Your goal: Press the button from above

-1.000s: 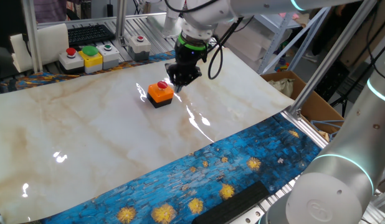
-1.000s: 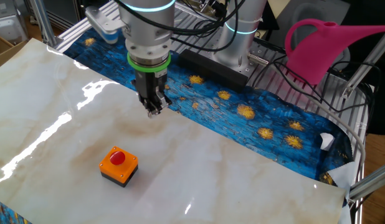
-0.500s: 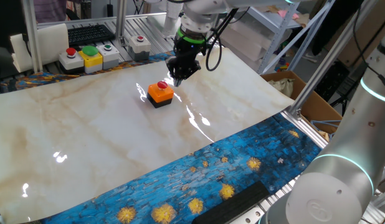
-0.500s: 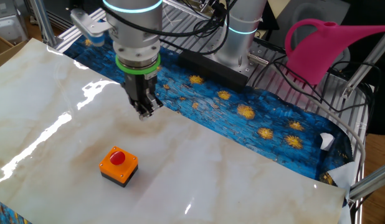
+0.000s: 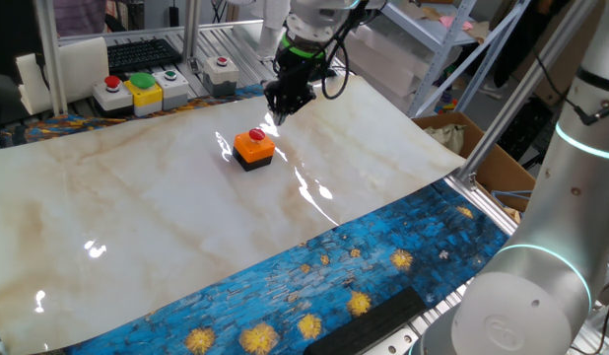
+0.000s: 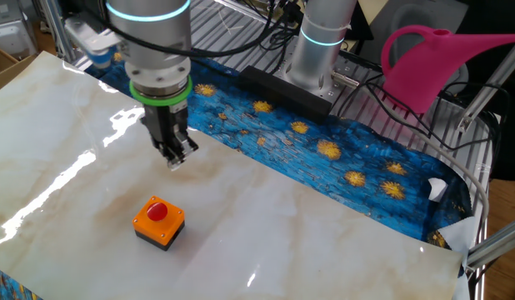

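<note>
The button [image 5: 254,147] has a red round cap on an orange square housing with a black base, and it stands on the pale marble tabletop [image 5: 167,217]. It also shows in the other fixed view [image 6: 158,222]. My gripper [image 5: 280,115] hangs on the arm with the green ring, pointing down, just behind and to the right of the button. In the other fixed view the gripper [image 6: 174,159] is above the table, higher than the button and a little beyond it, not touching it. Its fingertips are together and hold nothing.
Grey boxes with red and green buttons [image 5: 112,92] and a yellow box [image 5: 144,90] stand at the back left by a keyboard [image 5: 142,51]. A blue starry cloth [image 5: 364,266] borders the table. A pink watering can [image 6: 432,62] and a second arm's base [image 6: 320,50] stand beyond it.
The gripper has moved steadily sideways over the table, closing the gap to the spot above the button, at about the same height. The button has not moved.
</note>
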{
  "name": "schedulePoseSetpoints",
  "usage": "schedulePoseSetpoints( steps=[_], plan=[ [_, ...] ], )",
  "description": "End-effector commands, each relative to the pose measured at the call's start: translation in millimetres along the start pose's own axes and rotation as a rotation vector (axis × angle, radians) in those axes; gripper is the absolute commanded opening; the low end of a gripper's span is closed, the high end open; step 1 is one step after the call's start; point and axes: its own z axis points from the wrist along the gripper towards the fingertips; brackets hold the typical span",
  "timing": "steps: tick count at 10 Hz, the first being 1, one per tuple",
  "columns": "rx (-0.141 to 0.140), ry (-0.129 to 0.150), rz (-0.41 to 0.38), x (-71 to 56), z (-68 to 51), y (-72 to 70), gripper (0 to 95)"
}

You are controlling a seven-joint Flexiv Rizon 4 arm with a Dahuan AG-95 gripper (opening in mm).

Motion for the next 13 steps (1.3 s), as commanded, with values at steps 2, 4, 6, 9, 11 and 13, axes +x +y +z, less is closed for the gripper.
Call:
schedulePoseSetpoints(
  steps=[2, 4, 6, 9, 11, 13],
  plan=[
    [-0.015, -0.001, 0.045, -15.2, -1.2, 1.3, 0.0],
    [-0.025, 0.004, 0.093, -23.7, -2.6, 8.7, 0.0],
    [-0.018, 0.003, 0.092, -28.1, -4.7, 17.5, 0.0],
    [0.011, 0.004, -0.001, -36.3, -10.1, 25.1, 0.0],
    [0.056, 0.001, -0.068, -43.0, -9.8, 23.4, 0.0],
    [0.055, 0.002, -0.119, -53.6, -6.0, 20.7, 0.0]
  ],
)
